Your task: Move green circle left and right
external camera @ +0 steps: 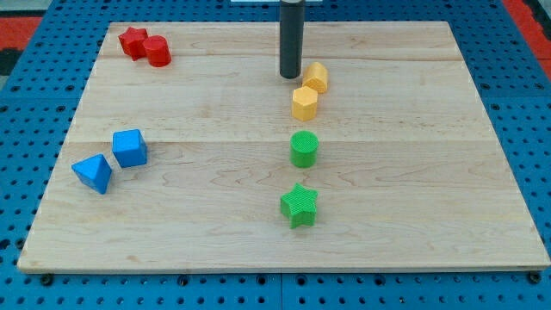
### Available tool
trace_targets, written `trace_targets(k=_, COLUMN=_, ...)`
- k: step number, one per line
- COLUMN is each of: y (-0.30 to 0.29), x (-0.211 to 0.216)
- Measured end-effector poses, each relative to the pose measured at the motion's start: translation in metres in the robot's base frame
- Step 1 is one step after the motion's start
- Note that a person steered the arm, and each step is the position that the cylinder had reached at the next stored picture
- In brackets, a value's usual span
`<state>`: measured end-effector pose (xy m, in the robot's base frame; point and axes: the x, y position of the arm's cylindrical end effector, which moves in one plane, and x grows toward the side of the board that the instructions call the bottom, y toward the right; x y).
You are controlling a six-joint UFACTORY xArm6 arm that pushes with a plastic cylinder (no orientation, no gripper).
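The green circle (304, 148) stands upright on the wooden board (413, 198), a little right of the middle. My tip (290, 76) rests on the board near the view's top, above the green circle and apart from it. Two yellow blocks lie between them: a yellow hexagon (305, 102) just below and right of the tip, and another yellow block (316, 77) right beside the tip. A green star (300, 206) lies below the green circle.
A red star (133, 41) and a red cylinder (157, 52) touch each other at the top left. A blue cube (130, 147) and a blue triangle (93, 173) lie at the left. Blue pegboard (26, 129) surrounds the board.
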<state>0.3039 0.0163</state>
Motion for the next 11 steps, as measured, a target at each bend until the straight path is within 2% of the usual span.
trace_targets(k=1, y=0.0, x=0.013)
trace_targets(k=3, y=0.001, x=0.072)
trace_targets(k=4, y=-0.027, x=0.079)
trace_targets(k=5, y=-0.031, x=0.124)
trace_targets(k=7, y=-0.016, x=0.172)
trace_targets(k=9, y=-0.005, x=0.168)
trace_targets(k=11, y=0.003, x=0.135)
